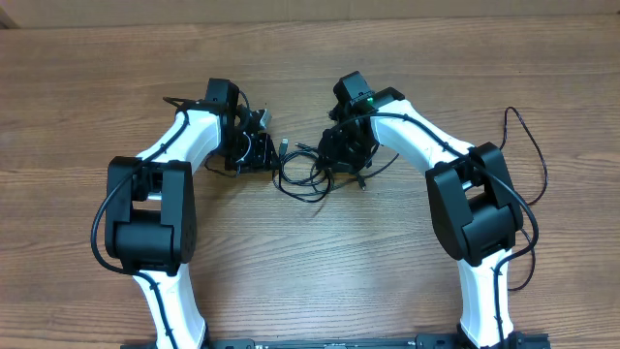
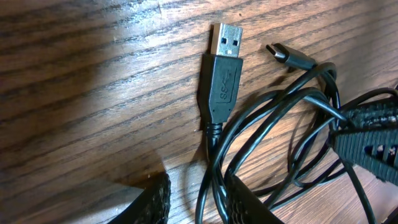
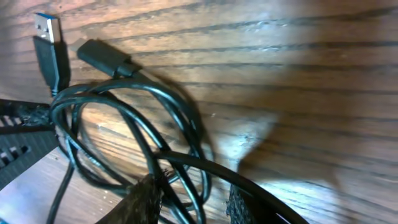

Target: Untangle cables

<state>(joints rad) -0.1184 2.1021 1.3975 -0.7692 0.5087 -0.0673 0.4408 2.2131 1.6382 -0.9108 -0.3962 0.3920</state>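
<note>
Between the two grippers, on the wooden table [image 1: 320,58], the cables [image 1: 302,176] lie as loose, overlapping loops of thin black cord. Left gripper [image 2: 196,202]: jaws narrowly parted; two strands run through the gap, close against one of the ribbed pads [image 2: 155,200]' opposite number, with bare wood visible between the strands and the other pad. Just ahead of these jaws a USB-A plug [image 2: 224,65] lies flat, its metal end pointing away from the fingertips; beyond and to one side a smaller USB-C plug [image 2: 291,57] lies near it, not touching. Right gripper [image 3: 193,202]: jaws also narrowly parted; strands cross the gap at a slant and one arches over a finger, with wood visible in the gap beside them; the main loops spread ahead of these jaws, and both plugs lie past the loops at their far side. Each gripper's dark finger reaches the edge of the loops in the other's wrist view.
</note>
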